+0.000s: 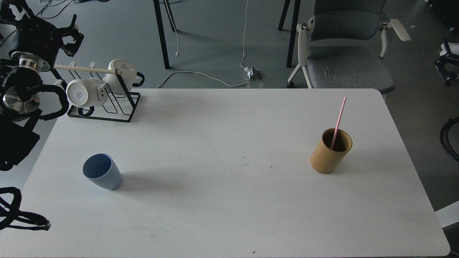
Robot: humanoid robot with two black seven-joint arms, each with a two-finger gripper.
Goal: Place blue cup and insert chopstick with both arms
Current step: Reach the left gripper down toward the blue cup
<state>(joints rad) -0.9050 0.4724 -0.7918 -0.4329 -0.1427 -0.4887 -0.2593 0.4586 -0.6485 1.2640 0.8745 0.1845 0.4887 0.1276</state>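
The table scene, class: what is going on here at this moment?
Nothing is being handled yet. The blue cup stands alone, upright and empty, on the white table. The pink chopstick leans inside the bamboo holder. The left gripper hangs raised near the mug rack, holding nothing. The right gripper sits off the table's edge.

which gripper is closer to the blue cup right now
Left. The left gripper is raised at the upper left beyond the mug rack, far behind the blue cup. The right gripper sits at the far right edge, across the table.
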